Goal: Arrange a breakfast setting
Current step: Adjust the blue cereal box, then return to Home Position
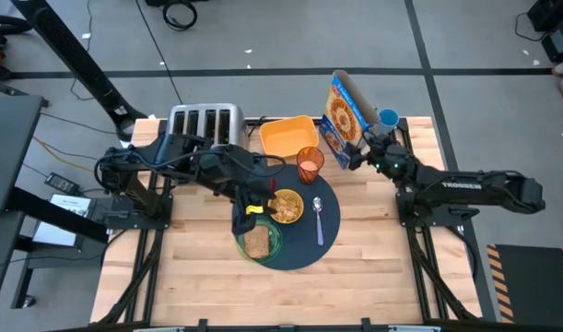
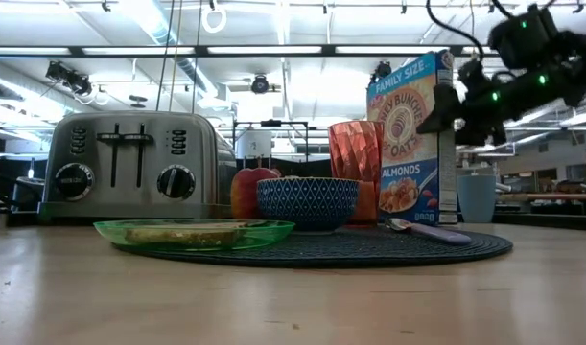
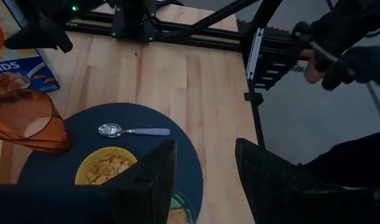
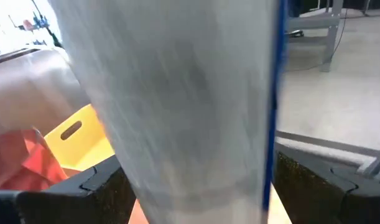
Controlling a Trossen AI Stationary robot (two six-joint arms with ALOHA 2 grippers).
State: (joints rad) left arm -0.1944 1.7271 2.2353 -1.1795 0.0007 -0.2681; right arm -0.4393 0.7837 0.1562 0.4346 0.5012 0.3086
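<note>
The dark round mat (image 1: 304, 251) carries the green plate (image 1: 273, 242) with toast (image 1: 256, 242), the cereal bowl (image 1: 286, 206), the amber cup (image 1: 310, 164) and the pale spoon (image 1: 319, 219). The red apple (image 2: 246, 192) stands beside the bowl. My left gripper (image 1: 255, 205) hovers open and empty above the mat's left part; its wrist view (image 3: 205, 149) shows nothing between the fingers. My right gripper (image 1: 359, 148) is at the far right, open around the cereal box (image 2: 408, 144). My right gripper straddles the cereal box at its narrow side (image 4: 196, 124), in the box's upper half (image 2: 444, 105). One finger (image 4: 96, 183) stands off each broad face. The fingers come about level from the table's right. The box stands upright, its bottom on the table behind the mat.
A steel toaster (image 1: 203, 124) stands at the far left, a yellow container (image 1: 286, 136) beside it, and a blue cup (image 1: 388, 118) behind the box. A person's hand (image 3: 314, 62) shows beyond the table's near edge. Bare wood lies toward the near edge.
</note>
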